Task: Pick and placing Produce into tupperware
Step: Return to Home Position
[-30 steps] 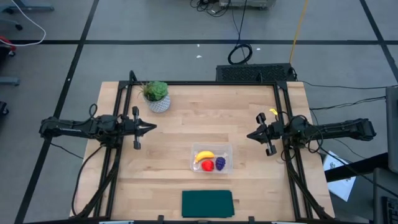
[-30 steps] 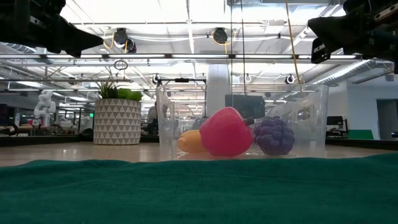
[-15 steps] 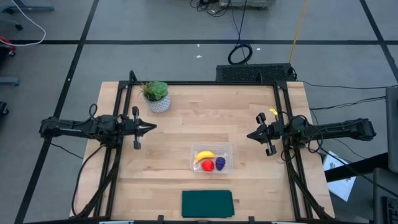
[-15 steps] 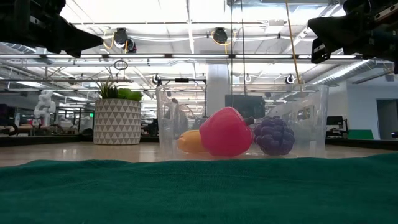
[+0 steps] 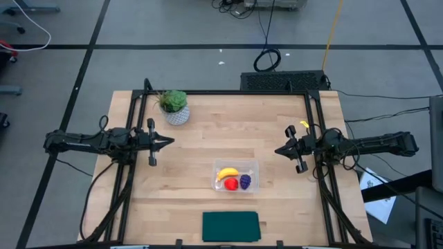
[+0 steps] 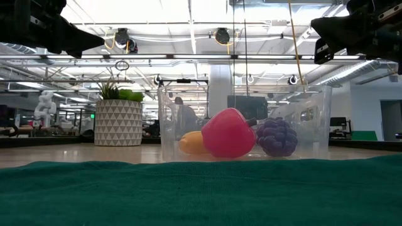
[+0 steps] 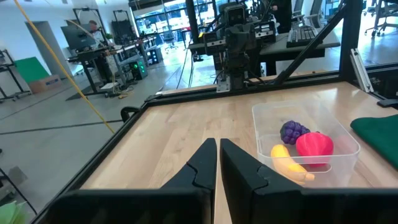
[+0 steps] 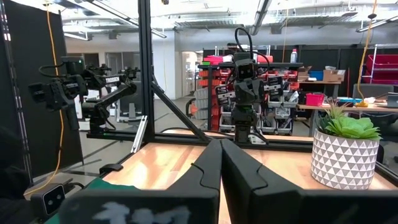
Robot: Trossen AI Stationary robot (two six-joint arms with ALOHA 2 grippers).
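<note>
**Tupperware** (image 5: 252,167): clear, shallow, on the table (image 5: 228,128) toward its front edge, between the two arms and just behind the green mat (image 5: 230,226). No lid is visible.

**Contents:** banana (image 5: 227,173), red fruit (image 5: 231,184) and grape bunch (image 5: 245,182), all three inside and packed close. From table height the red fruit stands tallest, though below the rim.

**Left gripper** (image 5: 169,141): raised at the table's left side, well apart from the container. Fingers pressed together, holding nothing.

**Right gripper** (image 5: 278,150): raised at the right side, likewise well clear. Fingers pressed together, holding nothing.

**Other:** potted plant (image 5: 174,106) at the back left corner, apart from everything else.

**Status, as I judge it:** the filling looks complete, and nothing remains to be done.

**Risks:**
- The container is light and nothing holds it down. A low or inward swing by either arm could clip its wall, slide it toward the mat or tip it.
- The left arm passes nearest the plant, so a wide swing could knock the pot.
- A jolt to the table could shift the uncovered fruit.
</note>
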